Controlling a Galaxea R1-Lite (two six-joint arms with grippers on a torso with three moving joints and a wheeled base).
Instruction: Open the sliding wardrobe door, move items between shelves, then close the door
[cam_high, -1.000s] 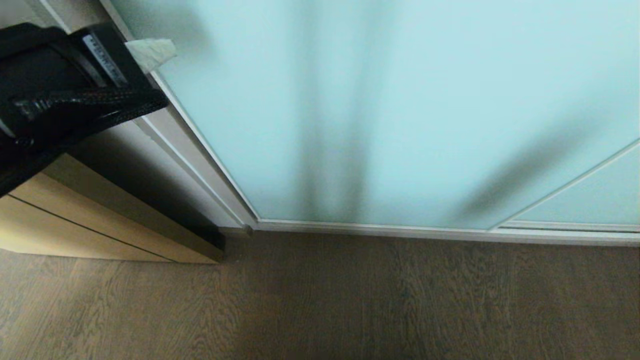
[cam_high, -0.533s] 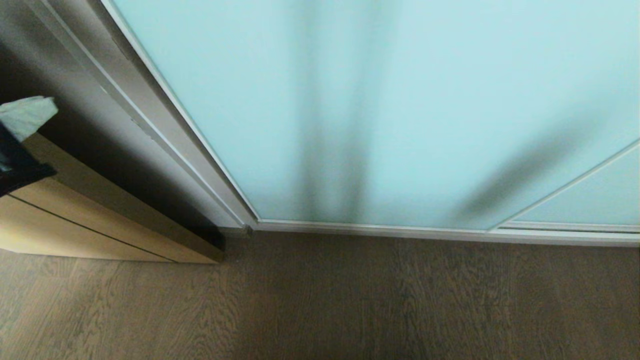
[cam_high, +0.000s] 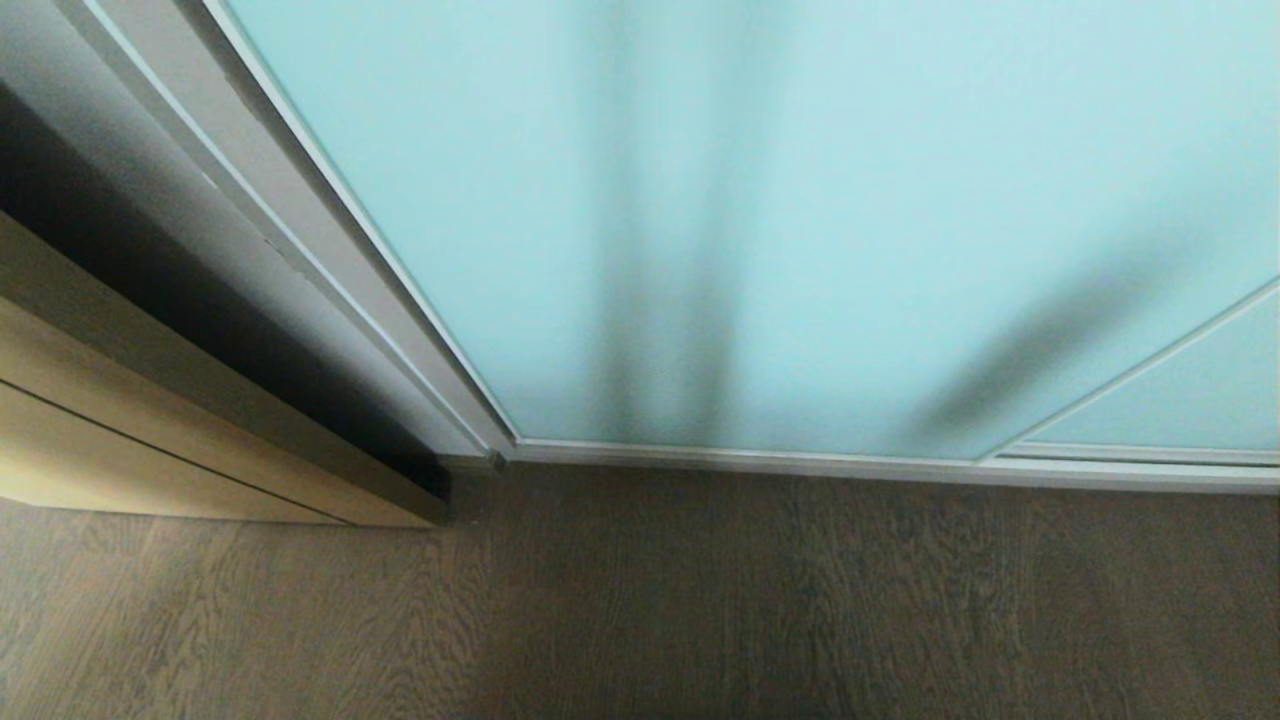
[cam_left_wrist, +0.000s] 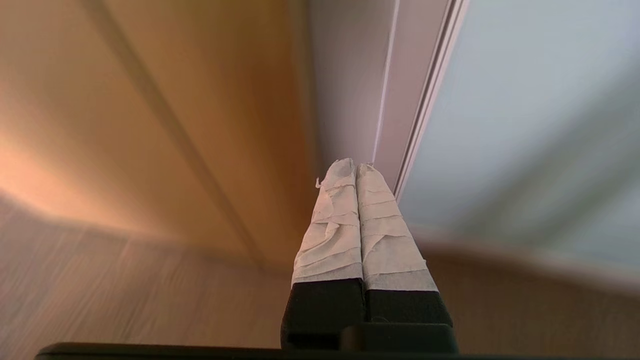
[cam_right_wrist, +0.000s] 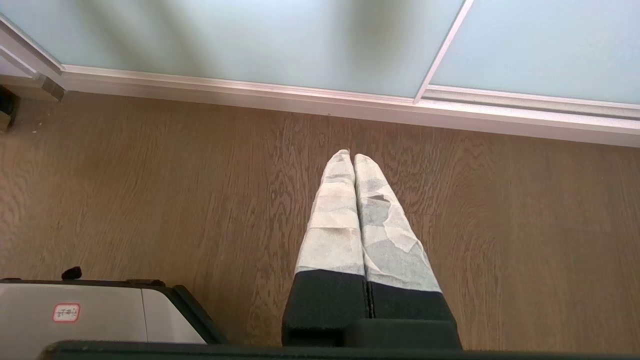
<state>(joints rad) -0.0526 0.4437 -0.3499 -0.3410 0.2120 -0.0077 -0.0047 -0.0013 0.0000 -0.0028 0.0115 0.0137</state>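
Observation:
The sliding wardrobe door (cam_high: 800, 220), frosted pale aqua glass in a slim silver frame, fills most of the head view and stands closed against the left jamb. Its edge also shows in the left wrist view (cam_left_wrist: 525, 100) and its bottom rail in the right wrist view (cam_right_wrist: 240, 40). My left gripper (cam_left_wrist: 356, 167) is shut with nothing in it, its taped fingers pointing at the gap between the door frame and the tan wood panel. The right gripper (cam_right_wrist: 354, 157) is shut and empty, hanging over the floor in front of the door. Items and shelves are hidden behind the door. Neither arm shows in the head view.
A tan wooden panel (cam_high: 150, 440) stands at the left beside the wardrobe's grey jamb (cam_high: 300, 250). Brown wood floor (cam_high: 700, 600) runs along the door's bottom rail. A second glass panel (cam_high: 1180, 400) overlaps at the right. Part of my grey base (cam_right_wrist: 90, 310) shows below the right wrist.
My left arm and its taped fingers have withdrawn from the door's left edge and dropped out of the head view to the lower left. The door has not moved.

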